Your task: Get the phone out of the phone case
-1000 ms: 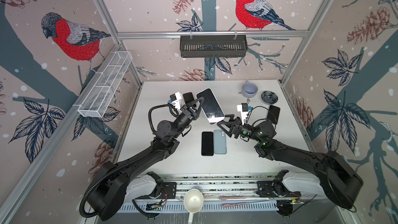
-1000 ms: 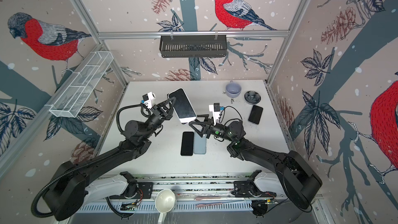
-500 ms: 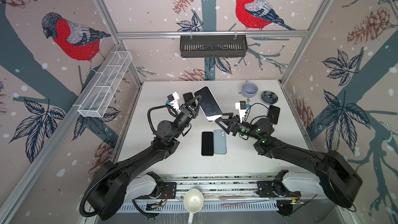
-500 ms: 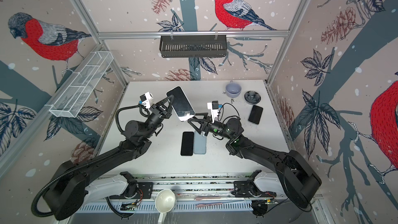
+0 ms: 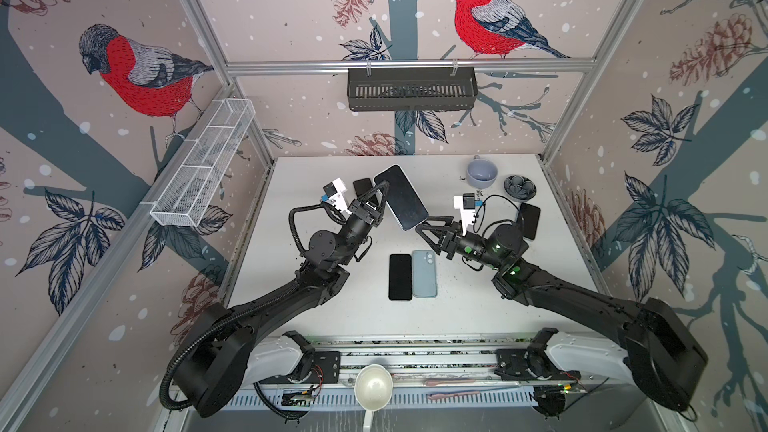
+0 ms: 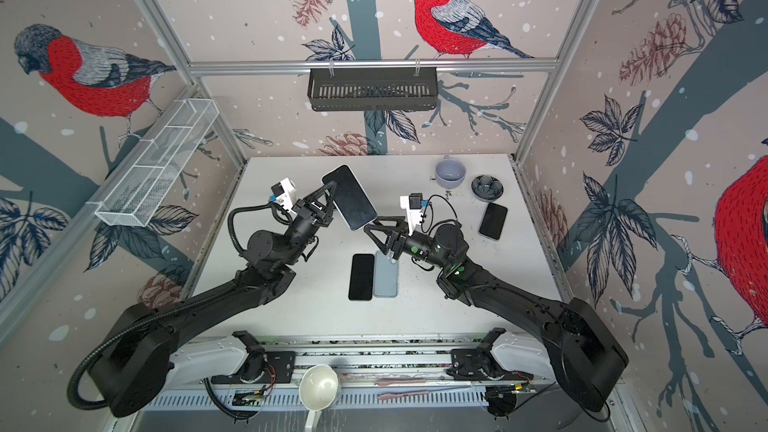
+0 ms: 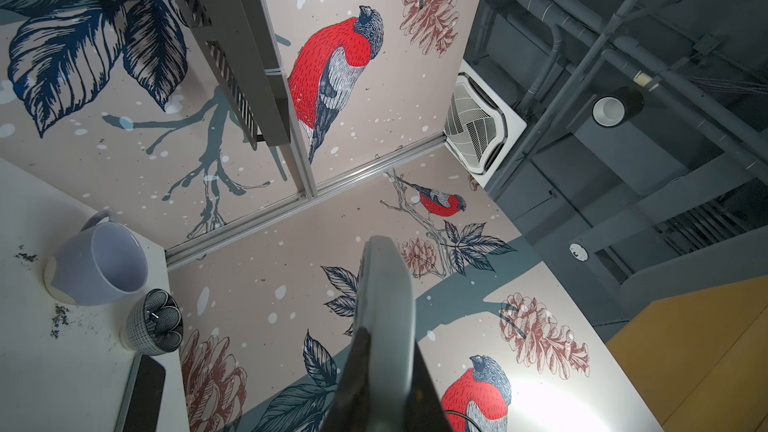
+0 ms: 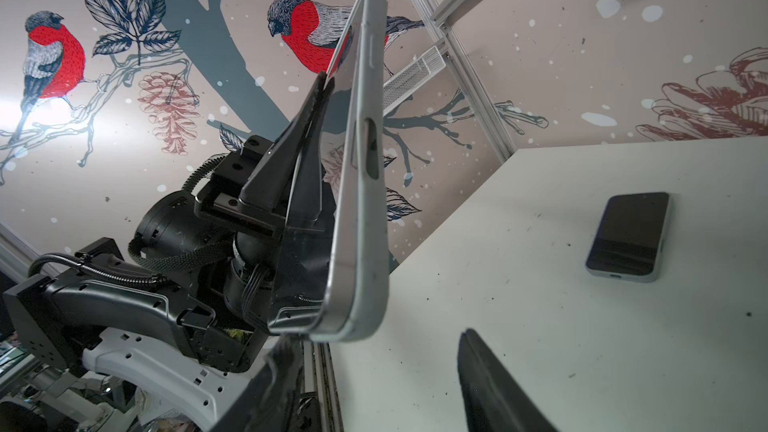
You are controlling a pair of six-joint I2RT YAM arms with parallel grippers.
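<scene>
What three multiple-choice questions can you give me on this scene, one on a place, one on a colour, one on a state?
1. Where on the table does the mug stand?
A) near left corner
B) far right part, beside the small dark dish
C) dead centre

2. What colour is the back of the face-down phone lying beside the black phone?
A) orange
B) pale blue-grey
C) green

3. How is the cased phone placed?
A) flat on the table
B) inside the mug
C) held off the table by the left gripper

Answers:
1 B: both top views show it next to the dish at the far right.
2 B: its upturned back is pale blue-grey.
3 C: the jaws are shut on its edge and it hangs tilted above the table.
</scene>
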